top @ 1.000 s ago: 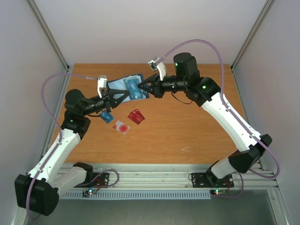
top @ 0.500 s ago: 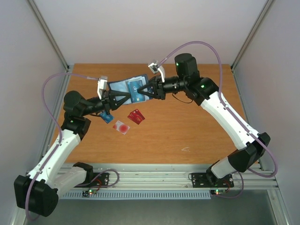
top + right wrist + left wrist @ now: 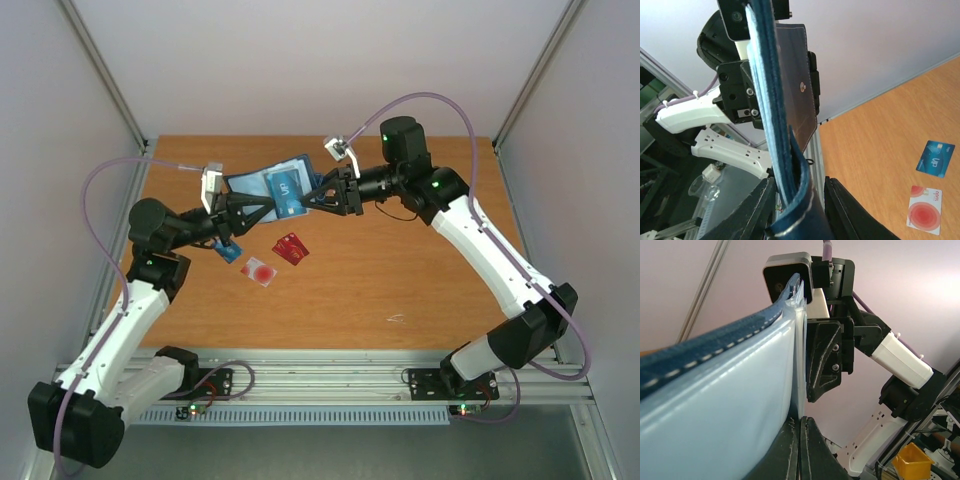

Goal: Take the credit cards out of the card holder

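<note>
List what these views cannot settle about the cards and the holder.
1. Any card left inside the dark navy folding card holder: top view too small, both wrist views edge-on.
2. Flat red plastic card: outside the right wrist frame.
3. Teal-blue plastic card: partly under the left arm, top view.

L arm (image 3: 130,300) has hardly moved, elbow still near the left edge of the table (image 3: 420,260). R tool (image 3: 318,193) has shifted only slightly at the card holder (image 3: 262,186). Its wrist cam sits lower & further right. Holder nudged right, then back.
</note>
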Controlling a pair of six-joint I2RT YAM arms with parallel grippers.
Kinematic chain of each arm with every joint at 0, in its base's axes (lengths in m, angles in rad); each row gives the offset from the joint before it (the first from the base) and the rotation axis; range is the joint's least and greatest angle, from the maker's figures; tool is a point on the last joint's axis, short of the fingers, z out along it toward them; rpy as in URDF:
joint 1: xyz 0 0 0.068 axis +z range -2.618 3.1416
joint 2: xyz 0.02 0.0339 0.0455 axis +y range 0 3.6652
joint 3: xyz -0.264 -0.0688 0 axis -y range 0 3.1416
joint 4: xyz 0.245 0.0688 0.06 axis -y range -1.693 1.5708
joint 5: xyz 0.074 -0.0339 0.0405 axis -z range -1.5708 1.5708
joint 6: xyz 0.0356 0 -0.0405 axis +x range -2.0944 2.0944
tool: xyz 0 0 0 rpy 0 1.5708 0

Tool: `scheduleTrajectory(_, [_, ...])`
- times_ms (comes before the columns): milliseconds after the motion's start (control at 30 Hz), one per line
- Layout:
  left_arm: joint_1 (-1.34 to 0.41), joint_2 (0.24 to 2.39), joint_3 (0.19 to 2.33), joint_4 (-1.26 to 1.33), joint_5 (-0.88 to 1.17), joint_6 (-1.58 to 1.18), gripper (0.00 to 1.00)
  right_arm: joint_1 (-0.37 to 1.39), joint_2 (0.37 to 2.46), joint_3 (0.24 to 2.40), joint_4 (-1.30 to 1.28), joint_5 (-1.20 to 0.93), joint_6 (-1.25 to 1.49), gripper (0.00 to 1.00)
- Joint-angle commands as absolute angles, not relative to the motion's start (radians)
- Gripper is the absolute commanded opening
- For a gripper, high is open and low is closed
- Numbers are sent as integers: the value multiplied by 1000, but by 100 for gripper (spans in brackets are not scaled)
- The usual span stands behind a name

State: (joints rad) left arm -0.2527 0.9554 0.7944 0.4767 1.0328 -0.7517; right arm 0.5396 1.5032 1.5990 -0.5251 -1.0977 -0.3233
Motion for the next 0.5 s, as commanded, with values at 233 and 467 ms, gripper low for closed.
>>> scheduleTrajectory(233, [-237, 918, 783, 549, 1048, -746, 0, 516, 1463, 1630, -563, -1158, -342, 2])
scheduleTrajectory(467, [-221, 910, 766, 534, 1046, -734, 0, 480, 1454, 1646, -618, -1168, -364, 6])
